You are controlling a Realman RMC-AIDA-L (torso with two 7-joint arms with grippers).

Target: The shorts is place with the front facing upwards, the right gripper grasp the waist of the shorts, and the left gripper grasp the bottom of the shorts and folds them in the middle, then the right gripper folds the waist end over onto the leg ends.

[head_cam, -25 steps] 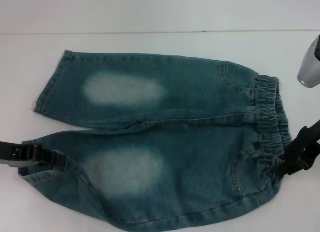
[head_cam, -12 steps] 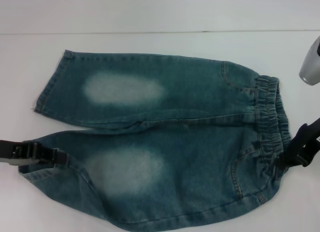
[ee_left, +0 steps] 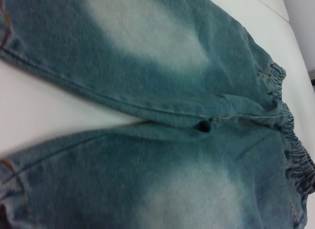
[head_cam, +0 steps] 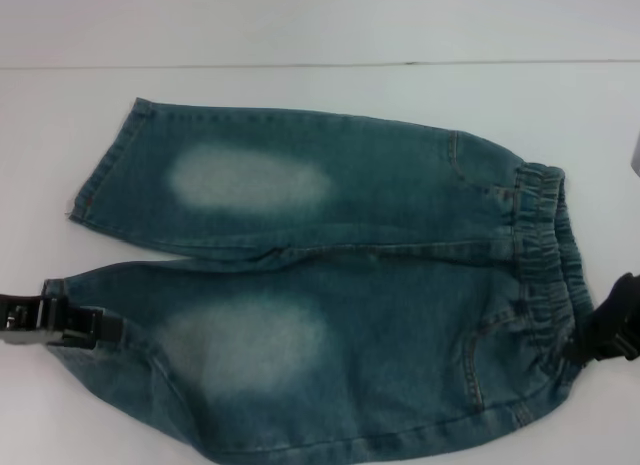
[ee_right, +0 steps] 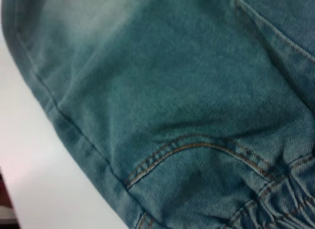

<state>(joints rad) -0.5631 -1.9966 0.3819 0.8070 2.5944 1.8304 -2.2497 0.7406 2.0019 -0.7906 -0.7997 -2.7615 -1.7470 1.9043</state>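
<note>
The blue-green denim shorts [head_cam: 330,285] lie flat, front up, with pale oval patches on both legs. Their gathered waist [head_cam: 545,245] is at the right and the leg ends [head_cam: 105,170] are at the left. At the near leg's hem [head_cam: 60,290], my left gripper [head_cam: 105,327] is shut on the fabric edge. My right gripper [head_cam: 580,343] is shut on the near end of the waistband. The left wrist view shows both legs [ee_left: 147,155] and the ruffled waist [ee_left: 295,155]. A pocket seam and the waist gathers [ee_right: 280,199] fill the right wrist view.
The shorts rest on a white table [head_cam: 320,95] whose far edge runs across the top of the head view. Bare white surface lies beyond the shorts and to the left of the far leg.
My right gripper has closed on the waist and drawn it slightly to the right. The left gripper has drawn back a little to the left, and the near leg now lies more stretched.
</note>
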